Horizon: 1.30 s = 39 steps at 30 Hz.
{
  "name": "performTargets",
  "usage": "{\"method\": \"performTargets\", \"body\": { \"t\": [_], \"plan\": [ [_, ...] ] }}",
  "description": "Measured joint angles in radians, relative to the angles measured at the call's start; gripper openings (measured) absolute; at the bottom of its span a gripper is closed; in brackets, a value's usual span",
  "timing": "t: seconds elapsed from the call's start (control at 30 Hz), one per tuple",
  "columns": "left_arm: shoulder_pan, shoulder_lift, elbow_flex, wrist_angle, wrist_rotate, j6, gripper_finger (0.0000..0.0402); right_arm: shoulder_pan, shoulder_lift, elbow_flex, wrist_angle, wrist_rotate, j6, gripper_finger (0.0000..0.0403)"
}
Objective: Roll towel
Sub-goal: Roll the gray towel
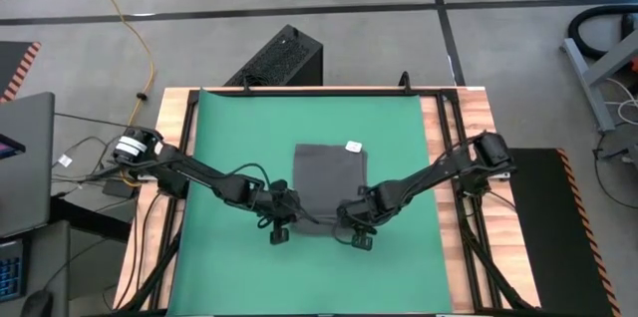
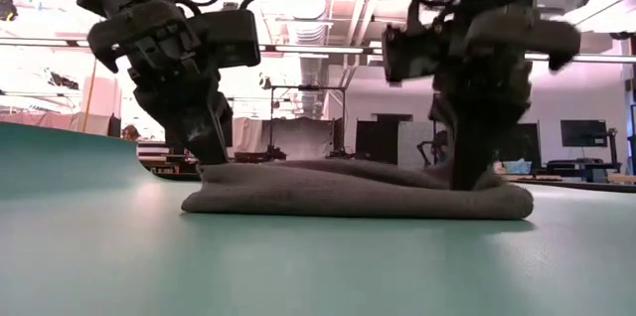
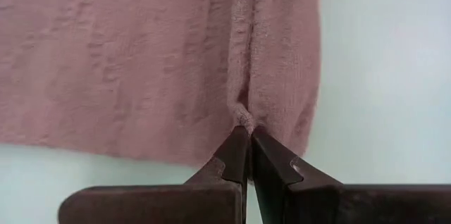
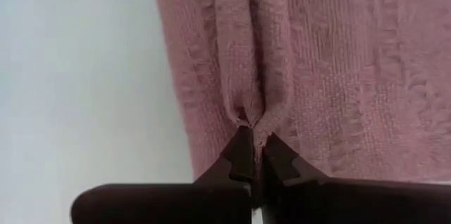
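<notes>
The dark grey towel (image 1: 327,179) lies flat on the green mat (image 1: 229,138), its small white tag (image 1: 353,146) at the far edge. In the low view the towel (image 2: 358,192) is a low, thick mound on the mat. My left gripper (image 1: 283,215) is shut on the towel near its near left corner. My right gripper (image 1: 359,223) is shut on it near its near right corner. Both come down slanting from the table's sides. My left gripper pinches a small raised pleat of cloth (image 3: 242,115) between its two fingertips, close to the towel's near left corner. The fingers slant down from above and lie along the pleat. The towel's remaining cloth stays on the mat. My right gripper pinches a like pleat (image 4: 248,117) between its fingertips near the near right corner. The fingers point steeply down. From the pinch a ridge runs away along the cloth, and the towel lies on the mat around it.
Bare green mat lies on all sides of the towel, with the wooden table top (image 1: 477,108) showing along the sides. A black box (image 1: 282,58) stands on the floor beyond the far edge. A laptop (image 1: 25,158) sits at the left, off the table.
</notes>
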Motion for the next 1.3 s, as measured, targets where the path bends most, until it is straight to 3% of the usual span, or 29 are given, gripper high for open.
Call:
{"method": "performTargets", "body": {
  "t": [0.27,0.4,0.7,0.8,0.87,0.97,1.07,1.17,1.3],
  "plan": [
    [-0.002,-0.004,0.002,-0.011,-0.012,-0.001,0.0000,-0.005,0.050,0.004,-0.002,0.028,0.011,0.0017],
    [-0.007,-0.039,0.002,-0.022,0.010,0.086,0.0002,-0.012,0.044,0.003,-0.002,0.044,0.016,0.0017],
    [-0.013,-0.182,0.001,-0.115,-0.058,0.096,0.0065,-0.015,0.045,0.001,0.003,0.041,0.014,0.0017],
    [-0.044,-0.183,0.000,0.001,-0.042,0.170,0.0074,-0.015,0.045,0.000,0.017,0.041,0.003,0.0017],
    [-0.082,-0.167,0.003,0.112,-0.031,0.287,0.0067,-0.018,0.046,0.000,0.018,0.040,0.003,0.0017],
    [-0.125,-0.137,0.001,0.138,-0.098,0.386,0.0038,-0.020,0.046,0.000,0.020,0.040,0.003,0.0017],
    [-0.123,-0.093,0.001,0.148,-0.128,0.386,0.0007,-0.023,0.046,0.000,0.024,0.038,-0.006,0.0017],
    [-0.113,-0.032,0.001,0.177,-0.179,0.353,0.0006,-0.023,0.047,0.000,0.028,0.036,-0.023,0.0017],
    [-0.100,0.027,0.003,0.236,-0.152,0.338,0.0002,-0.024,0.047,0.000,0.028,0.034,-0.027,0.0017]
  ]
}}
